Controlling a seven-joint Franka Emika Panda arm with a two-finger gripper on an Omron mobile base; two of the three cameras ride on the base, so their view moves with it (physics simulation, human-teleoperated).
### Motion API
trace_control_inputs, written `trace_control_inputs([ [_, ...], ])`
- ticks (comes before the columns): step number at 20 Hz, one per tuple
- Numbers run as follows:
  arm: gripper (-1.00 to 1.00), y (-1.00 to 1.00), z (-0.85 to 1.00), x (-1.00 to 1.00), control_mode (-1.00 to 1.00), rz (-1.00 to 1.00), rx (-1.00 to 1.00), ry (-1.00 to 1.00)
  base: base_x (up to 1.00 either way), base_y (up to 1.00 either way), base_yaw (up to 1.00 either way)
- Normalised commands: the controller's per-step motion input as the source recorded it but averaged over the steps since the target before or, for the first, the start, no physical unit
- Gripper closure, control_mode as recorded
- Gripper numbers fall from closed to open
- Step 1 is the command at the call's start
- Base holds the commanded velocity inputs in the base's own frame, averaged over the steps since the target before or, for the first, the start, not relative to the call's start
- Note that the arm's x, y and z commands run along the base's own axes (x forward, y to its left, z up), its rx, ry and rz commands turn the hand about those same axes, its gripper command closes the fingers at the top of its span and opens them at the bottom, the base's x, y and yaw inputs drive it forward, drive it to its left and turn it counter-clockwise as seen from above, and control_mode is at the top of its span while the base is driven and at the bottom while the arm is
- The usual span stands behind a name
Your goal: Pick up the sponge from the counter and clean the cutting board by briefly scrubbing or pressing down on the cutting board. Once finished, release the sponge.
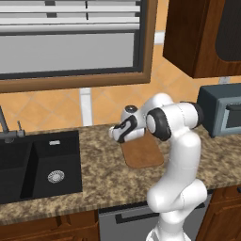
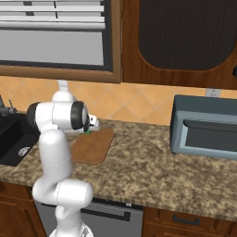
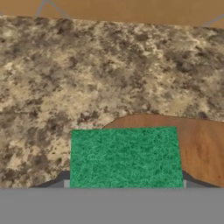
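Observation:
The bright green sponge (image 3: 125, 156) sits large and close in the hand view, between my two finger tips (image 3: 65, 183), which show at its lower corners. My gripper (image 3: 125, 184) is shut on the sponge. Behind it lies the far end of the reddish-brown cutting board (image 3: 201, 148) on the speckled counter (image 3: 87, 78). In the right base view a sliver of the sponge (image 2: 86, 133) shows under my gripper (image 2: 88, 131), at the board's (image 2: 92, 148) far left corner. In the left base view my hand covers the board's (image 1: 143, 153) far end.
A black double sink (image 1: 37, 164) with a faucet (image 1: 7, 129) lies left of the board. A grey toaster oven (image 2: 206, 127) stands on the counter (image 2: 148, 166) to the right. Wall cabinets hang above it, and a window sits over the sink.

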Motion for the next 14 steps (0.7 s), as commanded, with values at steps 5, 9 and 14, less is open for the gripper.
trace_control_inputs([
  [5,1.00,0.00,-0.34,-0.83,-1.00,-0.09,0.00,0.16,0.00,0.00,0.00],
  [9,1.00,-0.01,-0.44,-0.83,-1.00,-0.09,0.00,0.13,0.00,0.00,0.00],
  [14,1.00,-0.06,-0.61,-0.91,-1.00,-0.09,0.00,0.06,0.00,0.00,0.00],
])
